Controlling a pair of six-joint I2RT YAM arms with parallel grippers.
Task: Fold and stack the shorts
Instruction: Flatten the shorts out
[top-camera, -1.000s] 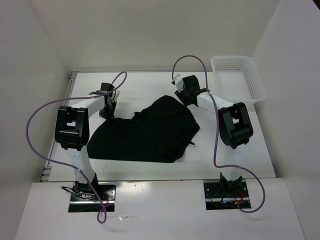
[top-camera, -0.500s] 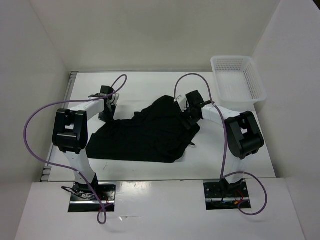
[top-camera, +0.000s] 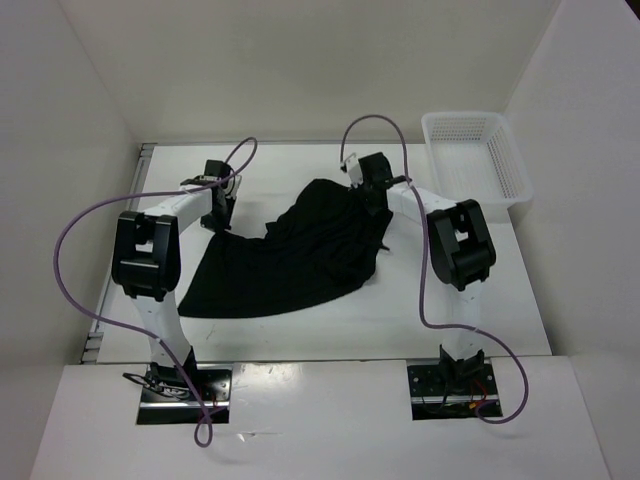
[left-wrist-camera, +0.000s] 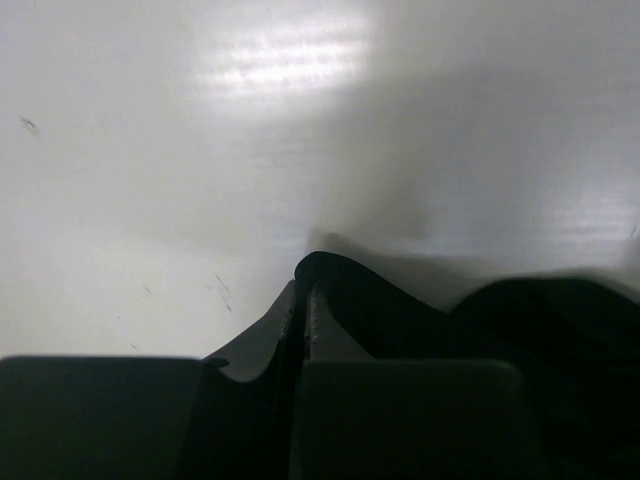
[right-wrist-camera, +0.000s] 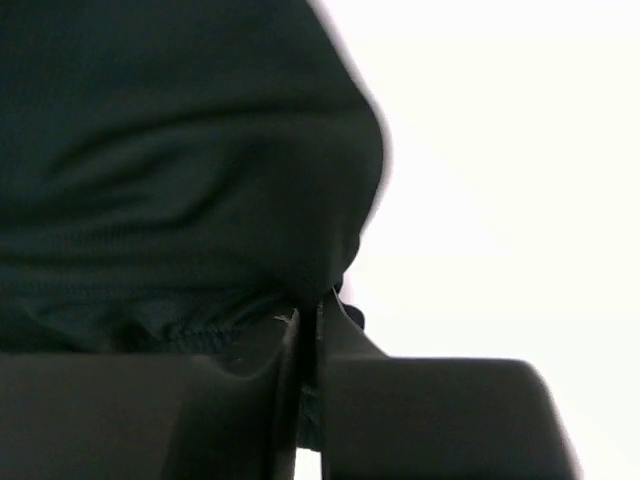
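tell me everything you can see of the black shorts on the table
The shorts are plain black soft fabric, rumpled and not yet folded. They are spread unevenly on the white table, widest toward the right and bunched into folds toward the far right. The left gripper is shut on their far-left corner. The right gripper is shut on a gathered, stitched edge at the far right. They lie apart from the white mesh basket. No drawstring can be made out.

Left gripper (left-wrist-camera: 305, 292), right gripper (right-wrist-camera: 309, 312): both closed.
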